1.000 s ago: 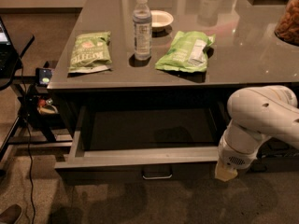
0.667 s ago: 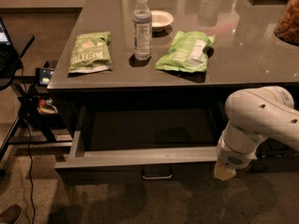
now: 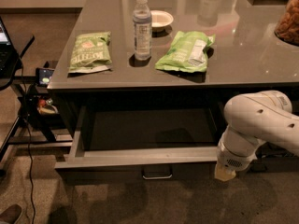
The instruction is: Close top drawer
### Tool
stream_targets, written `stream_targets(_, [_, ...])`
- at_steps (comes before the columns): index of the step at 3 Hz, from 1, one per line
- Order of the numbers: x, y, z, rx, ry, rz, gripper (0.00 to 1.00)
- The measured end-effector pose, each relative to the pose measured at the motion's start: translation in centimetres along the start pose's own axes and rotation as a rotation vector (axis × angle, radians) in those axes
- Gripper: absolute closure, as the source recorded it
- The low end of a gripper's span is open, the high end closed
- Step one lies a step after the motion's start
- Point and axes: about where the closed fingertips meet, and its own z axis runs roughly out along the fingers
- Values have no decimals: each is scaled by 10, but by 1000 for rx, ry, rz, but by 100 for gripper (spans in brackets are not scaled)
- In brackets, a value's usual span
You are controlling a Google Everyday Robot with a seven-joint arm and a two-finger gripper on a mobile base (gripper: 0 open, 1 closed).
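Observation:
The top drawer (image 3: 140, 156) under the grey tabletop stands pulled out and looks empty inside. Its small metal loop handle (image 3: 157, 173) sits at the centre of the dark front. My white arm (image 3: 257, 125) comes in from the right. My gripper (image 3: 225, 172) is at the arm's tan-tipped end, low down, against the right end of the drawer front and to the right of the handle.
On the tabletop (image 3: 243, 55) lie two green chip bags (image 3: 90, 52) (image 3: 186, 52), a water bottle (image 3: 142, 27) and a small white bowl (image 3: 160, 18). A black stand with cables (image 3: 28, 106) is at the left. A shoe (image 3: 10, 213) is at the bottom left.
My arm has edged slightly to the left. The drawer stands open about as far as before.

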Motion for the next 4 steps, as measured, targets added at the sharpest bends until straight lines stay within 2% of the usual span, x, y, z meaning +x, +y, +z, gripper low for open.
stream_targets(1, [0, 0, 0, 0, 0, 0, 81])
stream_targets(4, [0, 0, 0, 0, 0, 0, 11])
